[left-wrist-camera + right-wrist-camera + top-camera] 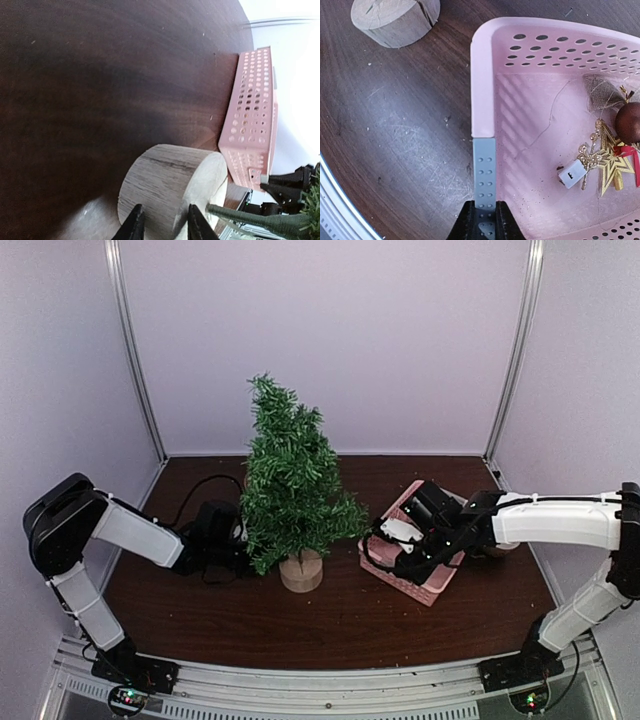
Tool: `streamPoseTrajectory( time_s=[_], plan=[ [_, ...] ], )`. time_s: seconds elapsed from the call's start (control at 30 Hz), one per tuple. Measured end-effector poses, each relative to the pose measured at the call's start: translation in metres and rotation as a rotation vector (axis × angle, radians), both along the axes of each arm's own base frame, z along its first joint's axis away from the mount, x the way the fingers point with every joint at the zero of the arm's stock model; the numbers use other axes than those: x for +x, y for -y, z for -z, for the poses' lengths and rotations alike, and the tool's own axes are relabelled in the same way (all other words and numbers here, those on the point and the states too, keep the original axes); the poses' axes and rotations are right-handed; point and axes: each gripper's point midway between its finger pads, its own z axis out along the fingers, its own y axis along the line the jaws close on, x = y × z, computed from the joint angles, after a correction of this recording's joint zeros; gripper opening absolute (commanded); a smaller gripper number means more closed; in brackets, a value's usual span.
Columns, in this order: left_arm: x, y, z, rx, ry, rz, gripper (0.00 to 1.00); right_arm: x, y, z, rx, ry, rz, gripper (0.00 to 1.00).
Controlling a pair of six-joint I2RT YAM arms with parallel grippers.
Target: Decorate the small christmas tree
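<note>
While the right gripper (484, 209) pinches a grey studded stretch of the pink basket (482, 85) rim, on the side facing the tree, no ornament shows on the small christmas tree (292, 475), so the decorating looks to be at its very start. That tree stands upright just left of the basket, its round wooden stump base (301, 571) near the basket wall but apart from it. On the far side of the tree from the basket, the left gripper (165, 214) sits low beside the stump, jaws narrowly apart with nothing between them. Inside the basket, away from the gripped rim, lie a gold star (612, 167), a dark red ball (628, 122) and a few smaller trinkets (one is a small pale block (571, 174), too small to name). My reading is that the basket is being shifted by its rim. The next move calls for a free pincer over those ornaments: either the right lets go of the rim and reaches in, or the left comes round the tree, and the star's thin points want a light, centred pinch
</note>
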Motion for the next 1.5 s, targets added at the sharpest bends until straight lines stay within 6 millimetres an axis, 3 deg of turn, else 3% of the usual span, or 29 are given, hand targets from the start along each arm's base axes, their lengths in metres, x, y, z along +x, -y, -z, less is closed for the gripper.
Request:
streamPoseTrajectory(
  time_s=[0.2,0.43,0.63,0.73,0.83,0.97,1.1,1.33,1.5],
  plan=[
    [0.018,0.018,0.0,-0.047,0.003,-0.019,0.27,-0.012,0.015,-0.005,0.0,-0.011,0.029,0.11],
    [0.031,0.028,0.0,-0.073,0.007,-0.042,0.32,-0.017,0.025,-0.006,-0.02,-0.023,0.066,0.26],
    [0.032,0.024,0.004,-0.046,0.003,-0.069,0.55,-0.017,0.028,-0.006,-0.028,-0.023,0.081,0.53],
    [0.031,0.019,0.007,-0.015,-0.006,-0.083,0.69,-0.015,0.03,-0.011,-0.023,-0.006,0.097,0.59],
    [0.029,0.012,0.008,0.026,-0.01,-0.092,0.78,-0.01,0.034,-0.033,0.031,0.052,0.129,0.63],
    [0.027,0.001,-0.008,0.069,0.02,-0.099,0.83,0.01,0.053,-0.077,0.162,0.15,0.23,0.64],
    [0.031,-0.015,-0.036,0.086,0.079,-0.122,0.84,0.043,0.09,-0.094,0.232,0.191,0.392,0.59],
    [0.032,-0.047,-0.071,0.162,0.168,-0.15,0.84,0.086,0.126,-0.065,0.192,0.109,0.578,0.52],
    [0.026,-0.055,-0.08,0.203,0.196,-0.132,0.84,0.11,0.129,-0.051,0.183,0.079,0.604,0.5]
  ],
)
